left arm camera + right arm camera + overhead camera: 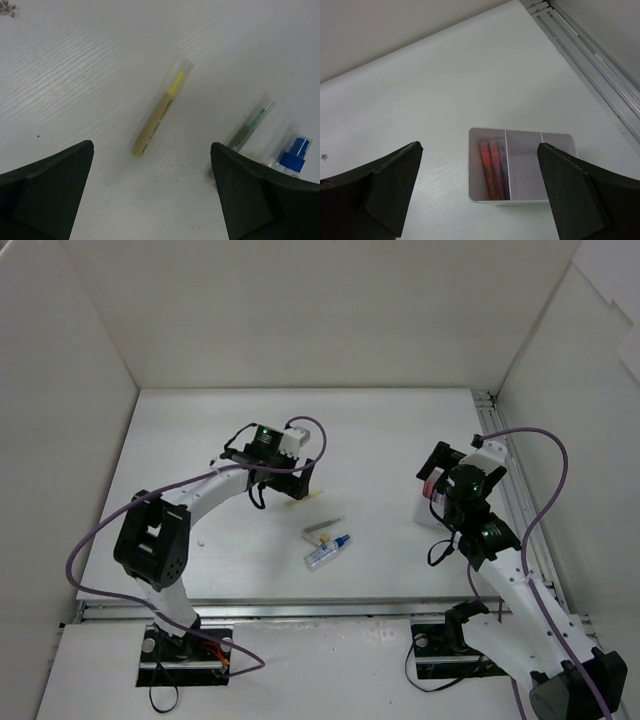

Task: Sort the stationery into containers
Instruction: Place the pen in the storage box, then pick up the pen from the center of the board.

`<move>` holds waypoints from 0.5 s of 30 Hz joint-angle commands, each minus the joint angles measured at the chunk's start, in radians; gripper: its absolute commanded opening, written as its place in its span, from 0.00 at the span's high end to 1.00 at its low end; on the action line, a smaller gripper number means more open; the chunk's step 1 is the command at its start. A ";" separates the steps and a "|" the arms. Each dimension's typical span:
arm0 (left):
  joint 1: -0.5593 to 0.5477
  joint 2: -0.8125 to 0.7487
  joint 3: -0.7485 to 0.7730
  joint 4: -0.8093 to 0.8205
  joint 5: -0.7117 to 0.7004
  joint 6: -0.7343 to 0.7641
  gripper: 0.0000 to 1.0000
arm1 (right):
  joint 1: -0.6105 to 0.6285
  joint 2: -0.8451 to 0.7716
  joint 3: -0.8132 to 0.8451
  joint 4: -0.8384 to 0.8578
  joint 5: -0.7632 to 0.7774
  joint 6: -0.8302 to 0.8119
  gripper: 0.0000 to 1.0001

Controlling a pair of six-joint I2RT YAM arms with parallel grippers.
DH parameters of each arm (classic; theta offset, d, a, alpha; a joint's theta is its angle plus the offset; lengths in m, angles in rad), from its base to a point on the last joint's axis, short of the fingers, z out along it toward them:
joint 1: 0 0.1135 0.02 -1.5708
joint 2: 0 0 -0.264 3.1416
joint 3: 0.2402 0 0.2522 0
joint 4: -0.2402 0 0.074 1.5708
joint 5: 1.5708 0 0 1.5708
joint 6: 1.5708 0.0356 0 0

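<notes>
A: Position first: where did the yellow-green pen lie?

B: Flat on the worktop, slanted, with its clear cap pointing away from the wrist camera. It sat between the two fingers of the left tool and touched neither. That tool's jaws stood wide with nothing in them.

A: How should the pick have gone, then?

B: By my judgement, a small wrist turn would have squared the fingers across the barrel. After that, a straight descent and a close on the middle of the pen, so it would not pivot. The pen is thin, so the fingertips needed to come almost onto the worktop before closing.

A: Any neighbours to mind?

B: The grey pen lay close to the right-hand finger in that view. The white tube with blue cap lay just past it. A careless descent could have nudged either.

A: And the destination?

B: The white box stood well apart, off to the right, below the right tool, whose jaws were also spread wide and empty. An orange-red pen, a pink pen and a purple pen lay side by side in its left-hand compartment. The other compartments looked empty.
</notes>
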 commanded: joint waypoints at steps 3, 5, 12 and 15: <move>-0.046 0.091 0.144 -0.105 -0.073 0.142 0.07 | -0.008 -0.033 0.051 -0.012 -0.043 0.013 0.02; -0.056 0.126 0.147 -0.121 -0.081 0.149 0.11 | -0.007 -0.042 0.053 -0.028 -0.045 0.014 0.02; -0.056 0.211 0.195 -0.151 -0.088 0.137 0.22 | -0.010 -0.052 0.038 -0.037 -0.048 0.024 0.02; -0.056 0.237 0.207 -0.154 -0.091 0.131 0.34 | -0.008 -0.062 0.027 -0.037 -0.054 0.031 0.02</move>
